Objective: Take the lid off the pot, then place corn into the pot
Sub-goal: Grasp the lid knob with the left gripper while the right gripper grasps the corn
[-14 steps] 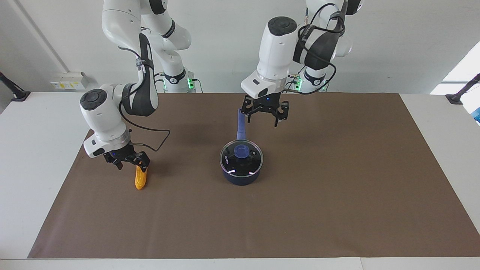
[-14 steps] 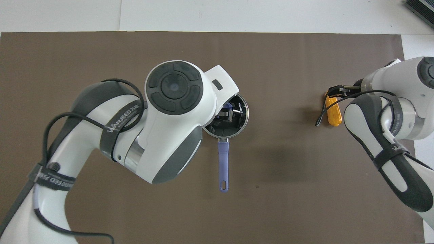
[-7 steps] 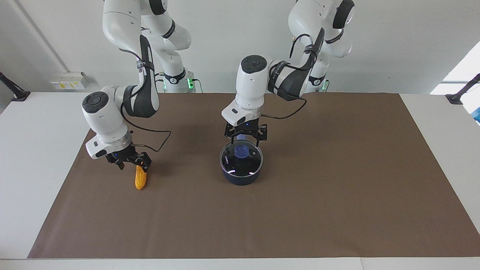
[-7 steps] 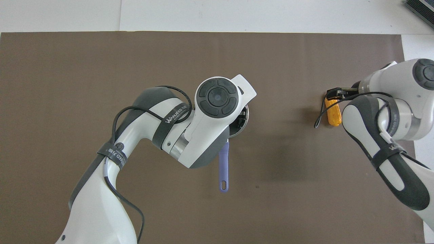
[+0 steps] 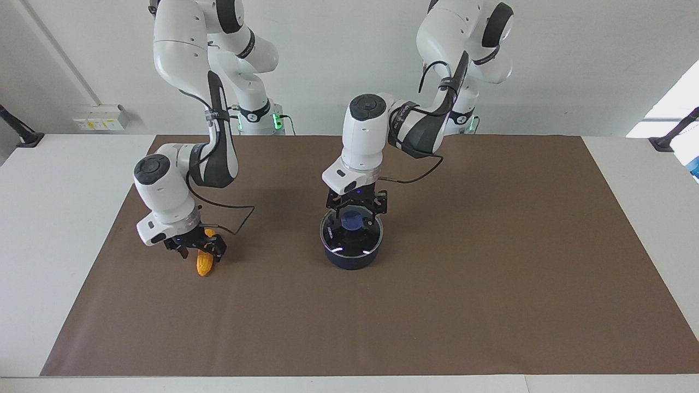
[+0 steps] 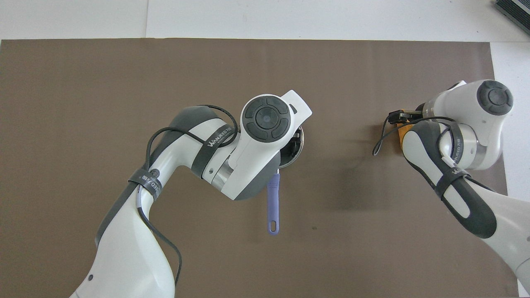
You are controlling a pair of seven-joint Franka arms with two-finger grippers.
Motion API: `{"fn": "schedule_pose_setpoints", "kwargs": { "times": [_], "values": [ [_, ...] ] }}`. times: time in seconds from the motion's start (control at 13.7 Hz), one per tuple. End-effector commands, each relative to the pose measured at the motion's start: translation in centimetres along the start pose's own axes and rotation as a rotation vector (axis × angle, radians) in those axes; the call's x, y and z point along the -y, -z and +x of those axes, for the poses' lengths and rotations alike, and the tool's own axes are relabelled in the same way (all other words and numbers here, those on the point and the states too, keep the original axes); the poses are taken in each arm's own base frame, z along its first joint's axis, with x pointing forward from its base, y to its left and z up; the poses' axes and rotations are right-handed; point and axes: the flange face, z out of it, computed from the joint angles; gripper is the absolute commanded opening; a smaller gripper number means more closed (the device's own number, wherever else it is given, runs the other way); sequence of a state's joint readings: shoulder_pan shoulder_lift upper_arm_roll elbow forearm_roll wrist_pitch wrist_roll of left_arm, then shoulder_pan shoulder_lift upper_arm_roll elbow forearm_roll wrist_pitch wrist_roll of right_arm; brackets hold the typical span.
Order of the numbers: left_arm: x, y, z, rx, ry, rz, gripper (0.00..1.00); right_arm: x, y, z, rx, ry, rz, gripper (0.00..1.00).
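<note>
Set against a plain white wall, on a white worktop (image 5: pixel 54 218) covered by a brown mat (image 5: pixel 491 273).

At the left end effector (image 5: pixel 356 214): spread wide, dropped within the last few seconds from over the handle (image 6: pixel 273 203) down to the lid (image 5: pixel 341 240). Now straddling the blue knob (image 5: pixel 354 220), one finger to each side, gripping nothing yet. Outward from there: lid seated flat on the pot (image 5: pixel 349 261), near the middle of the worktop, handle pointing toward the robots' edge.

At the right end effector (image 5: pixel 199 252): likewise wide open, lowered over the same few seconds onto the middle of the corn (image 5: pixel 203 267). Flanking the cob, with no grip closed. Outward: corn lying on the mat toward the right arm's end of the worktop, well apart from the pot, unmoved.

Reads as both approaches finished and both grasps about to start. Probably calls for a pinch on the knob first, then a lift of the lid, with the corn left waiting until the pot stands open. Worth watching for a finger catching glass instead of knob.
</note>
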State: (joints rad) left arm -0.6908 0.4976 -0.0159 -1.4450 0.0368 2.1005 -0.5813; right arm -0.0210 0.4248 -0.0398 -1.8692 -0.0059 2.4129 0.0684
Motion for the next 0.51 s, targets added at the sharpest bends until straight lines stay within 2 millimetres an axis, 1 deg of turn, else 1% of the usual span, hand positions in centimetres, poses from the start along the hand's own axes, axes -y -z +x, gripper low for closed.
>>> {"fn": "schedule_pose_setpoints", "kwargs": {
  "times": [0.0,0.07,0.29,0.36,0.44],
  "values": [
    [-0.9,-1.0,0.3,-0.037,0.023,0.007,1.00,1.3,-0.4,-0.1,-0.014,0.035,-0.002,1.00],
    [-0.9,-1.0,0.3,-0.037,0.023,0.007,1.00,1.2,-0.8,-0.1,-0.007,0.028,-0.002,1.00],
    [-0.9,-1.1,0.1,-0.027,0.021,0.017,1.00,0.5,-0.8,-0.2,0.003,0.020,-0.004,1.00],
    [-0.8,-0.9,0.1,-0.028,0.023,0.023,1.00,0.5,-0.9,-0.3,0.014,0.021,-0.004,1.00],
    [-0.5,-0.4,0.3,-0.044,0.029,0.036,1.00,0.0,-0.7,-0.2,0.027,0.016,-0.005,1.00]
  ]
}}
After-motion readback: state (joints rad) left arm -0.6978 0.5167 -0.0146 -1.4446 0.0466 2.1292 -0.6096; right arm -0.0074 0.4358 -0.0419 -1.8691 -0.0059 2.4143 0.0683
